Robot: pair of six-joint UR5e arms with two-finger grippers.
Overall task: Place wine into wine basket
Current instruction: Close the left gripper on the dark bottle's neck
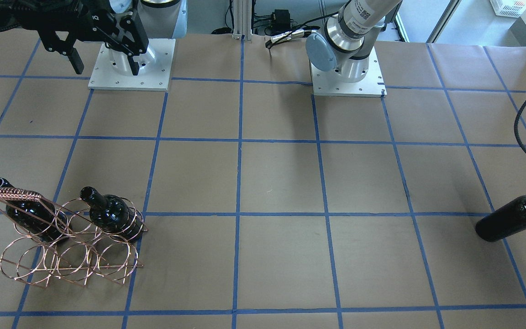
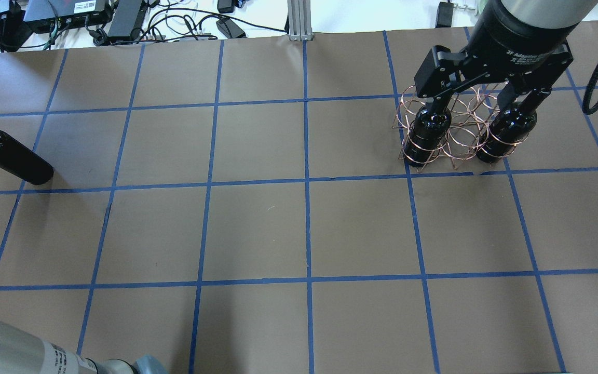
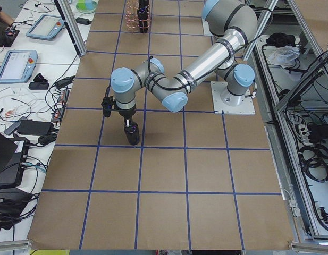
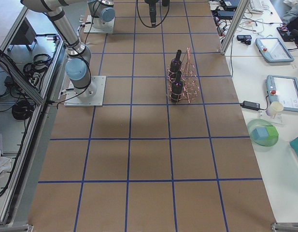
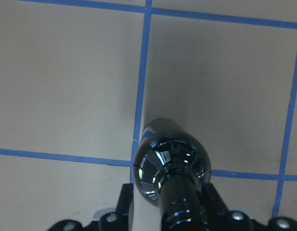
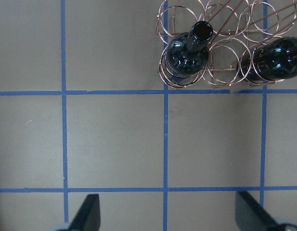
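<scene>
Left tool (image 3: 127,121): closing around the neck of the wine (image 1: 512,224), one bottle, upright, at right edge of front view. Base on the surface (image 1: 281,183) or just off it, cannot tell. Right tool (image 2: 480,104): fingers spread wide, empty, upper right of overhead view. One basket (image 1: 14,195), lower left of front view, well apart from wine. Two other bottles (image 1: 114,214) in its rings. Three bottles total.
</scene>
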